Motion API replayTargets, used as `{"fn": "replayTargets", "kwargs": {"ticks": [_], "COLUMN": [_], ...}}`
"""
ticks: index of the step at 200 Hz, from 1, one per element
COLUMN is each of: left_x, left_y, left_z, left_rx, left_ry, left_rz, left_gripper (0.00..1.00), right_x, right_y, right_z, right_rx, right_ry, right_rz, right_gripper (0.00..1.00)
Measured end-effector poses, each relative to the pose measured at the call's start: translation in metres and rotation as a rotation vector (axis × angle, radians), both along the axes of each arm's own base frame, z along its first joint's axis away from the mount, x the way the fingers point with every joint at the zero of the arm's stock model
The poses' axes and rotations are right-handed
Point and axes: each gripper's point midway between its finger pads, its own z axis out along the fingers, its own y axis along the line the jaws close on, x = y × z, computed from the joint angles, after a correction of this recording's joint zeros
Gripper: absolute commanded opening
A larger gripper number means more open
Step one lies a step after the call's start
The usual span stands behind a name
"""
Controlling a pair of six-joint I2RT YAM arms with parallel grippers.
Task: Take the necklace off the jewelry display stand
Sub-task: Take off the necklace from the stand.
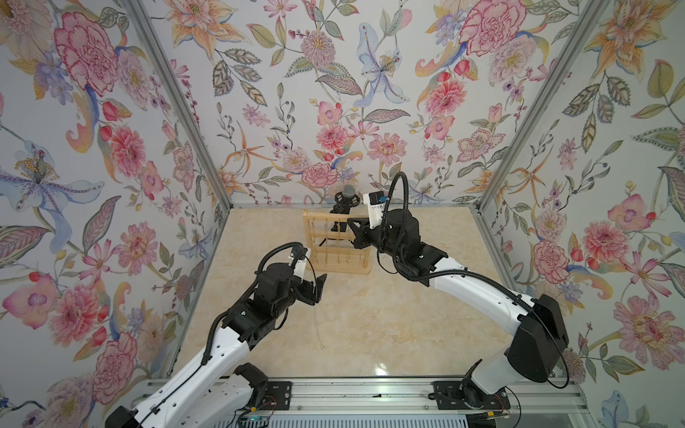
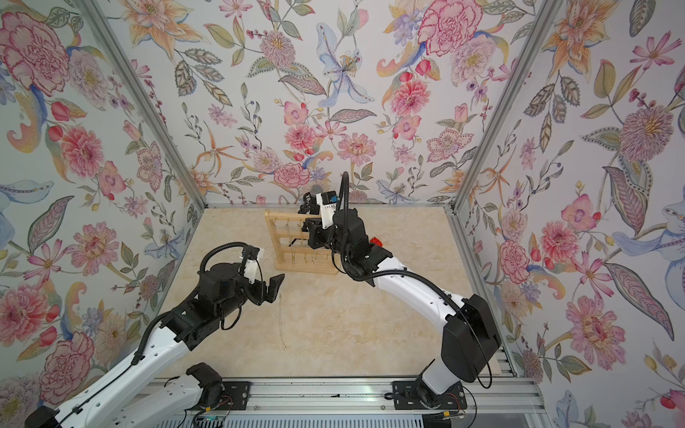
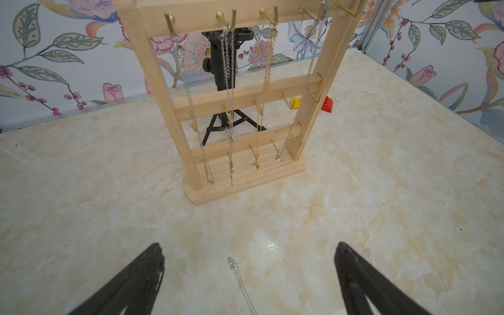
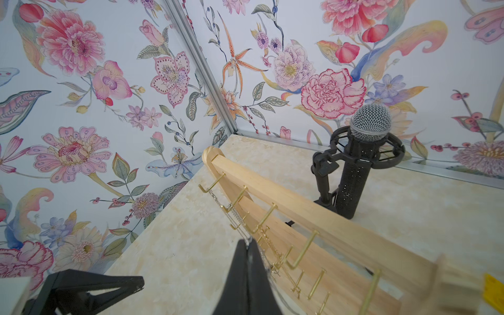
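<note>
The pale wooden jewelry display stand [image 1: 335,246] [image 2: 296,242] [image 3: 245,101] [image 4: 313,218] stands upright at the back of the table, and several necklaces hang from its brass hooks. My right gripper [image 1: 350,222] [image 4: 247,241] is at the top rail, shut on a silver necklace chain. That chain runs down to a heart pendant [image 3: 278,157]. My left gripper [image 1: 318,287] [image 2: 272,287] [image 3: 248,248] hovers open in front of the stand, holding nothing. Below it, another thin silver necklace [image 1: 318,326] [image 3: 238,278] lies loose on the table.
A black microphone on a tripod [image 1: 346,200] [image 4: 368,131] stands just behind the stand. A red block [image 3: 327,105] and a yellow block [image 3: 295,102] lie behind the stand's right post. Floral walls enclose the marbled table [image 1: 407,315] on three sides.
</note>
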Motion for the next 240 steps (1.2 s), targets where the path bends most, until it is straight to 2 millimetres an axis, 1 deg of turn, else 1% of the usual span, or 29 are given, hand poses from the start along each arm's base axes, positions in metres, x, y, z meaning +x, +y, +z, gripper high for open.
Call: {"fn": "replayTargets", "kwargs": {"ticks": [17,55,96,117,149,192,217,240], "left_x": [0.000,0.000,0.000,-0.001,0.000,-0.003,-0.004,-0.004], "left_y": [0.000,0.000,0.000,0.002,0.007,0.014,0.018,0.019], "left_z": [0.000,0.000,0.001,0.004,0.009,0.019,0.025,0.026], "left_rx": [0.000,0.000,0.001,0.002,0.005,-0.003,-0.010,-0.008], "left_ry": [0.000,0.000,-0.005,-0.016,-0.036,-0.076,-0.103,-0.115], "left_rz": [0.000,0.000,-0.001,0.004,0.023,0.048,0.061,0.064], "left_gripper": [0.99,0.99,0.99,0.99,0.99,0.99,0.99,0.99], "right_x": [-0.001,-0.003,-0.004,-0.009,-0.022,-0.043,-0.056,-0.069], "right_y": [0.001,0.001,0.002,0.003,0.004,-0.003,-0.006,-0.007], "right_z": [0.002,-0.004,-0.005,-0.004,0.009,0.033,0.040,0.045], "right_rx": [0.001,-0.016,-0.023,-0.028,-0.017,0.010,0.013,0.016], "right_ry": [0.000,0.017,0.018,0.020,0.000,-0.039,-0.049,-0.053], "right_rz": [0.008,0.017,0.022,0.033,0.062,0.100,0.126,0.162], "right_gripper": [0.00,0.00,0.00,0.00,0.00,0.00,0.00,0.00]}}
